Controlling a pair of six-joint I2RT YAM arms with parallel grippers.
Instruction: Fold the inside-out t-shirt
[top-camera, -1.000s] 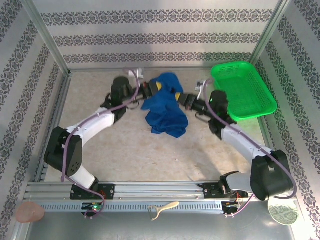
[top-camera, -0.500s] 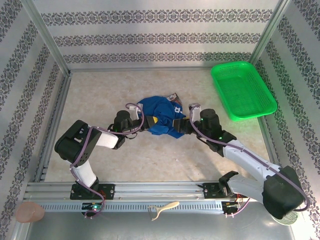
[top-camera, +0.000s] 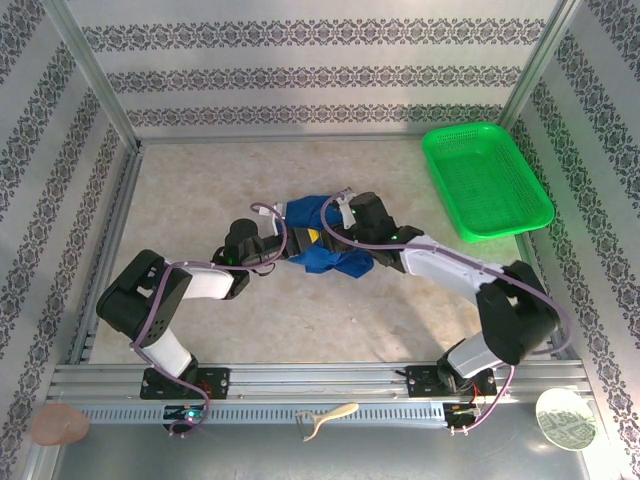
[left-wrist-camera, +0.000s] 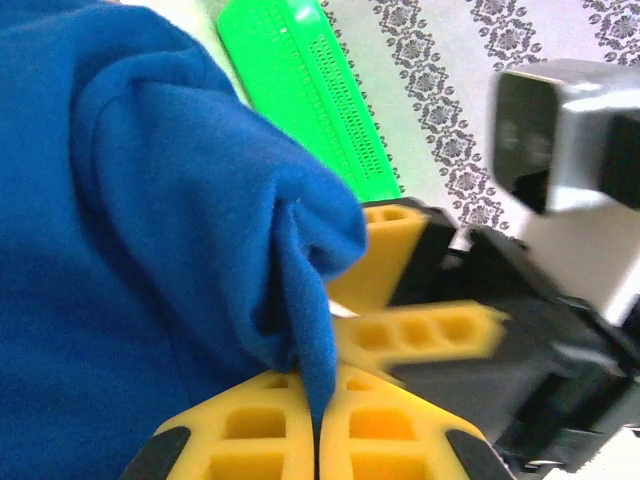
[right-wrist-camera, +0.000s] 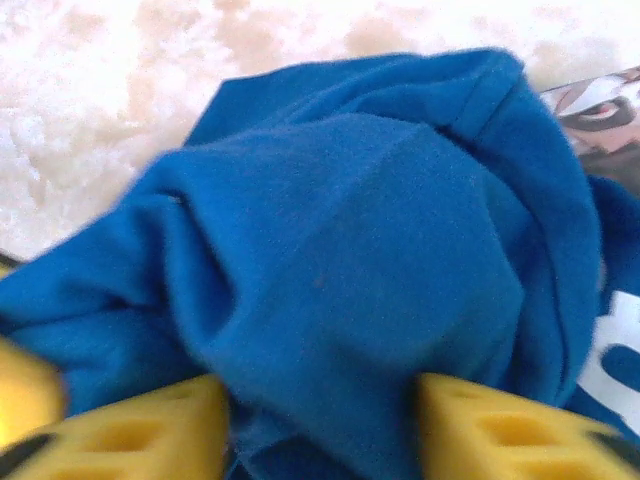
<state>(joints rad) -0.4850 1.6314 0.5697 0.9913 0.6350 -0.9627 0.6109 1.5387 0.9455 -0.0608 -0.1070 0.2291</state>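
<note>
Both arms have drawn back from the far end of the table (top-camera: 200, 190) over the last second, and the t-shirt (top-camera: 340, 263) has come with them, dropping from a hanging drape into a tighter bundle. The right arm has also swung its wrist in over the cloth.

As it stands, the shirt sits bunched between the two pincers, touching both. The left pincer (left-wrist-camera: 318, 432) is clamped hard on a pinched ridge of blue cloth, its yellow fingers (left-wrist-camera: 250, 425) pressed together with only the fabric edge between them. The right pincer (right-wrist-camera: 320, 435) faces it from just beside. Its jaws stand apart with a thick wad of shirt filling the gap, and I cannot tell whether they are squeezing it or merely straddling it. The green basket (top-camera: 487, 185) lies well apart, beyond the right pincer on its far side.

By my reckoning the folding has hardly begun. I see no flat panel and no crease, only a crumpled heap. The shirt has yet to be spread out and its sleeves and hem found, and every fold remains to be made.

The cloth is a soft, deep royal blue, rumpled into rounded folds. A sliver of dark print and some pale lettering peek out at the edge nearest the right pincer's outer finger.
</note>
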